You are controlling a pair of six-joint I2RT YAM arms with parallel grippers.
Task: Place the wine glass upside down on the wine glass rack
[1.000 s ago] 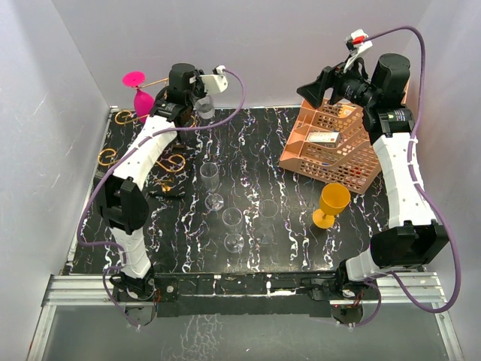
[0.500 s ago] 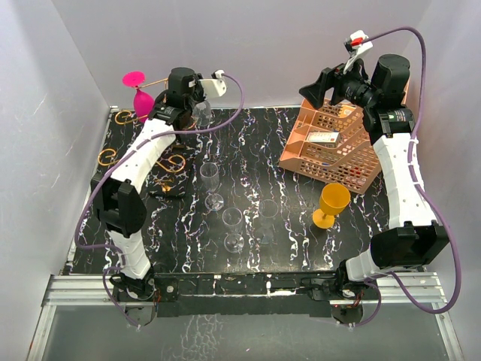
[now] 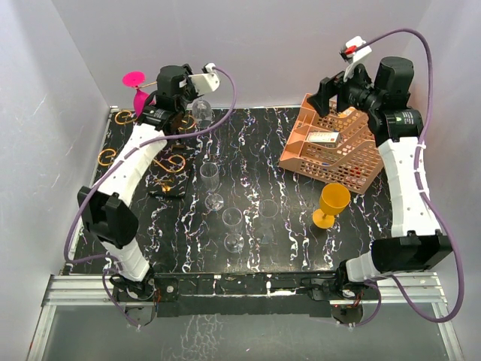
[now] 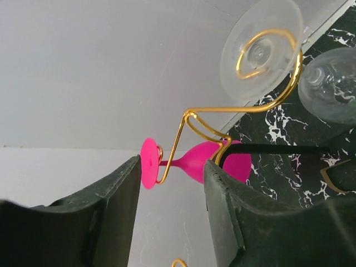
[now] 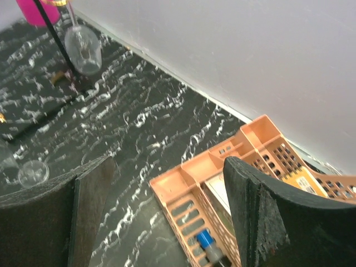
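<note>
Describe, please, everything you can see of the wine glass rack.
The wine glass rack is a thin, gold-coloured wire stand on a dark upright post and dark base, standing at the far left of the table. Its spreading arms end in curled scrolls. A pink glass hangs upside down from one arm. A clear wine glass hangs from another, its foot caught in the scroll.

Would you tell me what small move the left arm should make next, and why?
Probably draw the left gripper straight back from the rack. Its fingers are open and empty, and the clear glass hangs upside down with a gold scroll curled round its stem, near the pink glass. Retreating slowly should avoid knocking either.
</note>
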